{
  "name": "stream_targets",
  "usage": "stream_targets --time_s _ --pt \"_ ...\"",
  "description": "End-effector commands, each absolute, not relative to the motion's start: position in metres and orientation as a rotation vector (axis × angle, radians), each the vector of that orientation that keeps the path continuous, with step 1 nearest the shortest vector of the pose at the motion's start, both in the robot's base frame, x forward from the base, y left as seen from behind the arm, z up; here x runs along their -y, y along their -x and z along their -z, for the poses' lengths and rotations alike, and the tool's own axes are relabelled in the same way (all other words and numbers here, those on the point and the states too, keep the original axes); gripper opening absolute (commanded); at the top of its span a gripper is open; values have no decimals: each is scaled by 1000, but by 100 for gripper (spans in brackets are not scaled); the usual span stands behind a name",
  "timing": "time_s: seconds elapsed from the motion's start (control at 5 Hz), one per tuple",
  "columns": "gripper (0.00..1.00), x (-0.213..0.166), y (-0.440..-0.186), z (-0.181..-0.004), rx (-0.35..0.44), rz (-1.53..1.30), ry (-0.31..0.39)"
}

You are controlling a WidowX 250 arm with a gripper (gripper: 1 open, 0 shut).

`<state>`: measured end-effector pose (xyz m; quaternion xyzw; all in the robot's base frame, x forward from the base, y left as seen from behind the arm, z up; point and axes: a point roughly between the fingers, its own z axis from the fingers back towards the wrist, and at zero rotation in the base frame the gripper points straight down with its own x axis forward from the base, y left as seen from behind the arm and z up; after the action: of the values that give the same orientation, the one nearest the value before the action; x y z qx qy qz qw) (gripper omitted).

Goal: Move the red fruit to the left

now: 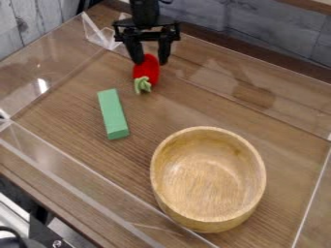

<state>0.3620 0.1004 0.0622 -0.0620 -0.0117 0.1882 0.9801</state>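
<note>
The red fruit (pixel 146 69) is a small strawberry toy lying on the wooden table, its green leafy cap pointing toward the front. My black gripper (pixel 147 48) hangs just behind and above it, with the jaws spread to either side and nothing gripped between them. The fruit's upper end sits right below the fingertips; I cannot tell if they touch it.
A green rectangular block (pixel 114 113) lies left of centre, in front of the fruit. A large wooden bowl (pixel 207 178) stands at the front right. Clear plastic walls (pixel 52 58) fence the table on all sides.
</note>
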Motion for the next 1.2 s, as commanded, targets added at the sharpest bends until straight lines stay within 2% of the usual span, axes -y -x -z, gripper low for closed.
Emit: stream_targets --time_s 0.0,0.2,0.4,0.6,1.0 --pt "0 -109 -366 -80 83 -383 112" --pt "100 -115 -361 -89 92 -398 120" --pt "0 -107 -350 -107 108 -437 134" --pt "0 -97 -339 -131 129 -478 160" --pt "0 -83 -347 -151 130 -460 167"
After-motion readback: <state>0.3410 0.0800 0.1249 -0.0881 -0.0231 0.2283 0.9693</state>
